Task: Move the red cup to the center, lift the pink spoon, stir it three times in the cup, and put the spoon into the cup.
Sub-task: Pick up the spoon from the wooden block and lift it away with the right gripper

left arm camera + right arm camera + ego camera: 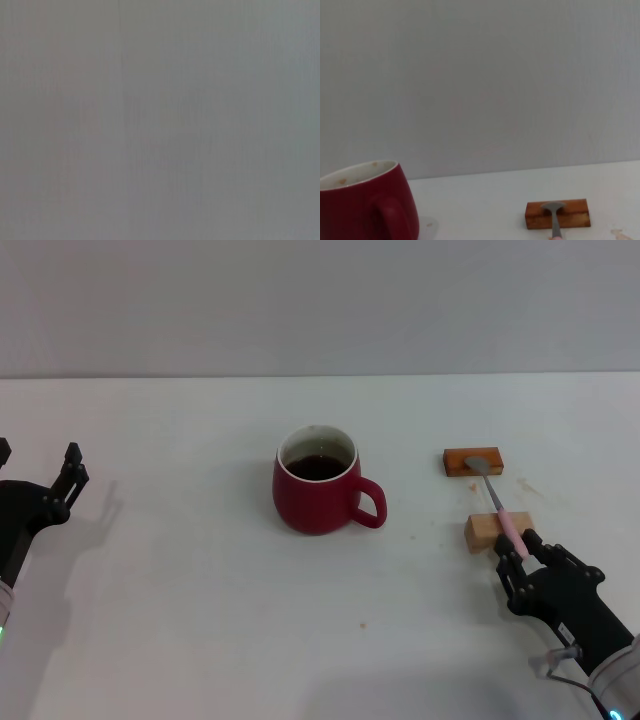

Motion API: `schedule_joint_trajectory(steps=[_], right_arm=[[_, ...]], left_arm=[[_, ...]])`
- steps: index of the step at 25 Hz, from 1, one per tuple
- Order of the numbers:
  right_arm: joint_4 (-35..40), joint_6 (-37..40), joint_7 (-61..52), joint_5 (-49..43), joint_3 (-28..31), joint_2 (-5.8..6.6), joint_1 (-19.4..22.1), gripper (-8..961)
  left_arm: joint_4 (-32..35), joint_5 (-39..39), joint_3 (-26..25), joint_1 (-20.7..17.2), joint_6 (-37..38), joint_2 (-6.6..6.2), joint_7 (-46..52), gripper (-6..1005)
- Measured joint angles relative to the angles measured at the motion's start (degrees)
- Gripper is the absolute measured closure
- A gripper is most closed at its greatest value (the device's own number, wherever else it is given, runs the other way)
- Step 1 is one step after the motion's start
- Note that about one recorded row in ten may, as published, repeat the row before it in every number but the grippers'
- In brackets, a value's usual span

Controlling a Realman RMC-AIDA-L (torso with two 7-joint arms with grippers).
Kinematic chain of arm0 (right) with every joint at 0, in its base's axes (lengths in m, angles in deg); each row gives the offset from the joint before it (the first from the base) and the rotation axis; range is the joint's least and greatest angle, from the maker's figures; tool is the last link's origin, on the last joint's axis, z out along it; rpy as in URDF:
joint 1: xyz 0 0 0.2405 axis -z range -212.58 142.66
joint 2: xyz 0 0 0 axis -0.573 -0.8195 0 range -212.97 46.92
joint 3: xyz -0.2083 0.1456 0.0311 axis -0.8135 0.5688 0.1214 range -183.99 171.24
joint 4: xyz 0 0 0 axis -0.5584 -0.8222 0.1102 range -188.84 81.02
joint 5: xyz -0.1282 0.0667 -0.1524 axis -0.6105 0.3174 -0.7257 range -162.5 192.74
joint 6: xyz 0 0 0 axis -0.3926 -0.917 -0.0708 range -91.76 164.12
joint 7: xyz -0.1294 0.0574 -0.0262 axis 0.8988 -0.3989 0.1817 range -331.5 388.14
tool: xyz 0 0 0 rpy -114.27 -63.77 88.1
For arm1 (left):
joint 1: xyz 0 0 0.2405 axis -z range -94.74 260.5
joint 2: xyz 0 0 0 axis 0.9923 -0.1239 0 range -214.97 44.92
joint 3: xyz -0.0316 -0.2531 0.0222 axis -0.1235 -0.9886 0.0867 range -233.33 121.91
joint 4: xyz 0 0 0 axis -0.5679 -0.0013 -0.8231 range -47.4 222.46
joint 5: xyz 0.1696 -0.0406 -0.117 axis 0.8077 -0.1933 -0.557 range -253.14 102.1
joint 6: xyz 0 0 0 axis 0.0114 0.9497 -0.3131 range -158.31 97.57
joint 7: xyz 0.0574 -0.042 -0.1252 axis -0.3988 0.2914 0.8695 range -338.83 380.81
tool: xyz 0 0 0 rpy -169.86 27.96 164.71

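The red cup (318, 490) stands mid-table, handle toward the right, with dark liquid inside; its side also fills the corner of the right wrist view (365, 207). The pink spoon (508, 525) lies bridged over two wooden blocks, its silver bowl (553, 207) on the far one. My right gripper (520, 552) sits low at the near end of the pink handle, closing, a finger on either side of it. Far off at the table's left edge, my left gripper (38, 458) hangs open and holds nothing.
The far, darker wooden block (473, 461) and the near, paler block (484, 530) lie right of the cup. The table is white, with a grey wall behind. The left wrist view shows only plain grey.
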Motion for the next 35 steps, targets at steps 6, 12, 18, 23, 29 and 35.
schedule_joint_trajectory(steps=[6,12,18,23,29,35], right_arm=[[-0.13,-0.37,0.0,0.0,0.05,0.0,-0.18,636],[-0.63,0.08,0.0,0.0,1.25,-0.06,0.65,638],[-1.05,0.82,0.53,0.03,1.72,-0.09,1.19,787],[-1.3,3.25,1.21,0.06,1.35,-0.09,1.91,795],[-3.02,5.23,3.1,0.24,1.94,0.15,3.18,799],[-2.9,7.31,3.18,0.26,1.91,0.24,3.52,809]], left_arm=[[-0.01,0.07,0.09,0.05,0.0,0.0,0.0,155],[0.15,0.09,0.07,0.04,0.0,0.0,0.0,155],[0.36,0.09,0.06,0.05,-0.41,0.0,0.0,155],[0.24,0.09,0.06,0.09,-0.36,0.0,0.0,155],[0.17,0.08,0.06,0.39,-0.25,0.0,0.0,155],[0.25,0.09,0.06,0.57,-0.2,0.0,0.0,155]])
